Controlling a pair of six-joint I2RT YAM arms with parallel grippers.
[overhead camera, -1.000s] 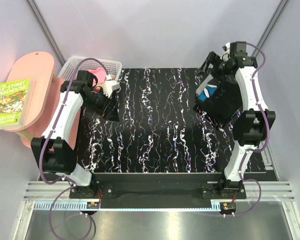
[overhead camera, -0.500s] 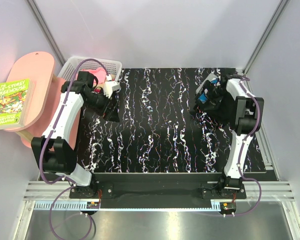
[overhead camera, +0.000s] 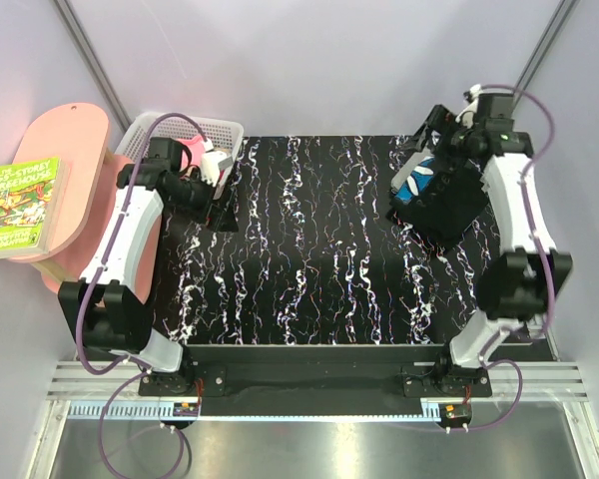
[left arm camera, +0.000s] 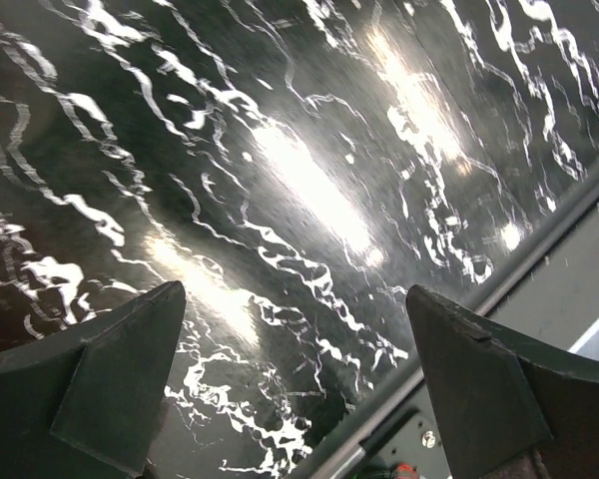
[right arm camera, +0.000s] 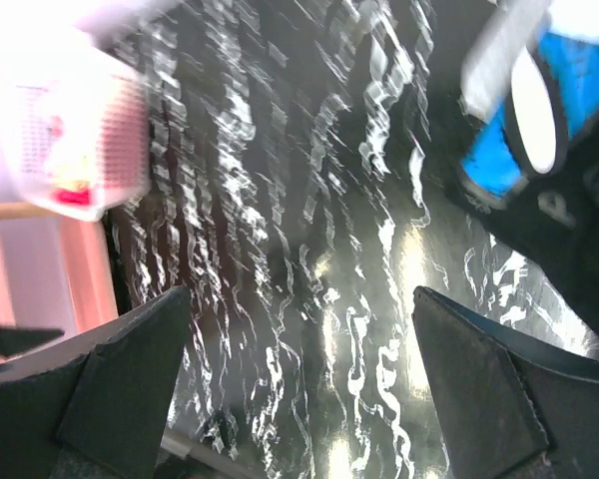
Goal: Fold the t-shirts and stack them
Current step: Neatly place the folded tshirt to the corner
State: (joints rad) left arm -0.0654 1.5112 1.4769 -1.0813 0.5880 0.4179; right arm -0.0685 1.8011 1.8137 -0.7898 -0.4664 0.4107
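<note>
Left gripper [overhead camera: 223, 208]: jaws spread fully wide, nothing between them, holding nothing. The left wrist view shows the left gripper [left arm camera: 292, 294] over bare bench [left arm camera: 309, 190], with the bench's edge just past its fingers. Right gripper [overhead camera: 431, 135]: jaws likewise at full spread and holding nothing; in its own wrist view the right gripper [right arm camera: 295, 294] has only bench [right arm camera: 309, 329] between the fingers. Black shirt [overhead camera: 447, 205]: a bunched heap on the bench [overhead camera: 319, 249], directly on the near side of the right gripper and beside that arm. It has a blue and white patch on the part nearest the gripper. From the wrist camera the black shirt [right arm camera: 569, 230] lies outside the right finger, off to the side and not between the jaws; whether the gripper touches it cannot be told. Basket [overhead camera: 225, 128]: white and slotted, just beyond the left gripper at the bench's far left corner. From the right gripper the basket [right arm camera: 80, 140] is well apart, across the bench. Pink cloth [overhead camera: 192, 150]: inside the basket with red and white pieces, partly hidden by the left arm. Pink board [overhead camera: 70, 150]: outboard of the left arm, off the bench. Book [overhead camera: 20, 205]: green cover, lying on the pink board, well apart from both grippers.
</note>
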